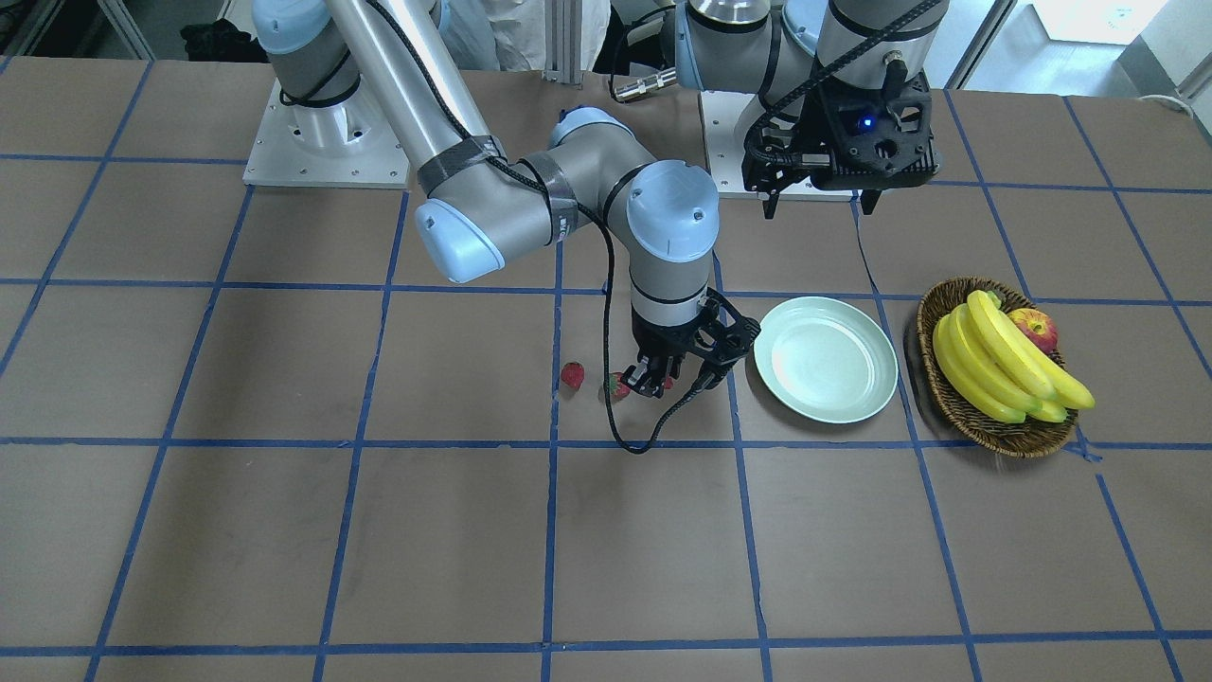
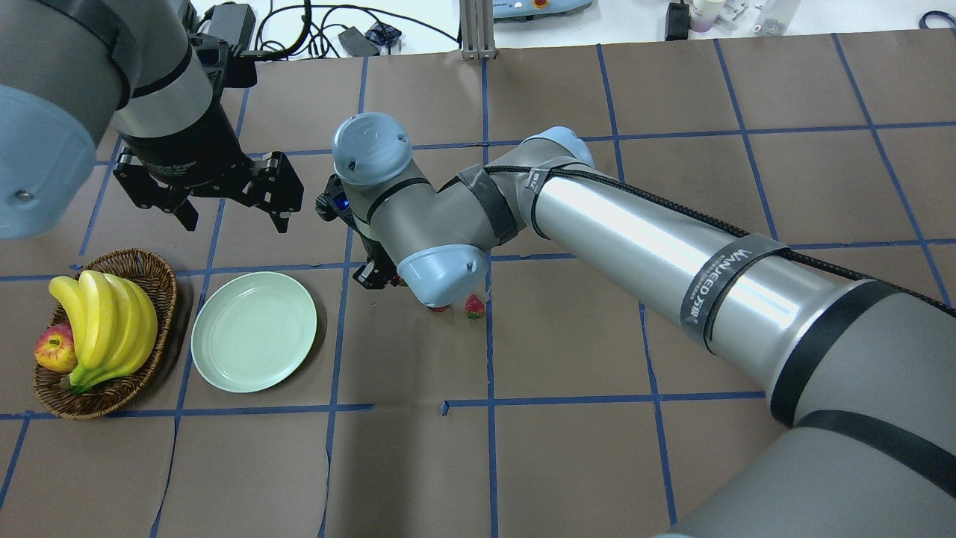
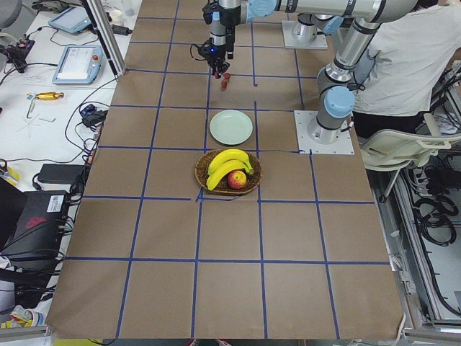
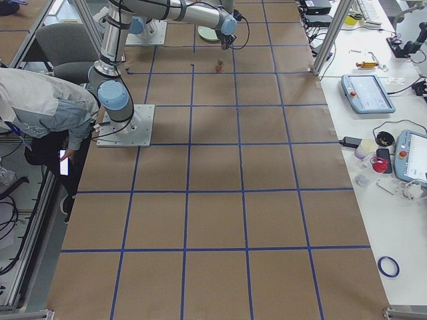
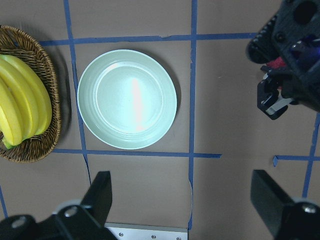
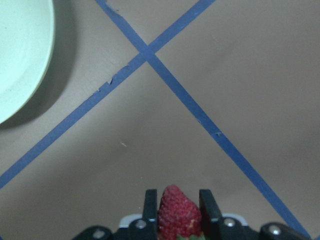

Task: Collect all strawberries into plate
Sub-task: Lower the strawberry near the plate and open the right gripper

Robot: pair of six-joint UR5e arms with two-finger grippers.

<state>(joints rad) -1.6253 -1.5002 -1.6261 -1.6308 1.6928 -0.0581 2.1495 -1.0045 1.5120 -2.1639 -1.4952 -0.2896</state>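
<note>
Right wrist: right gripper has its fingers clamped on the held strawberry, red tip pointing away from the camera. Brown surface ahead, with crossing blue tape. Edge of the plate at top left, apart from the berry.

Left wrist: left gripper has fingers spread wide with nothing between them, and hangs above the plate's near side. Wicker basket with bananas sits just beside the plate. Right gripper shows at the right edge.

Front view: second strawberry lies just beside the right fingers. Third strawberry lies a bit further from the plate. Both are on the surface, outside the plate. Plate sits between the right gripper and the basket; an apple is tucked behind the bananas. Left gripper is raised near its base.

Overhead: the right arm hides most of the second strawberry; the third sits by a tape line.

Side views: fingers too small to judge. A person stands by the robot's base.
</note>
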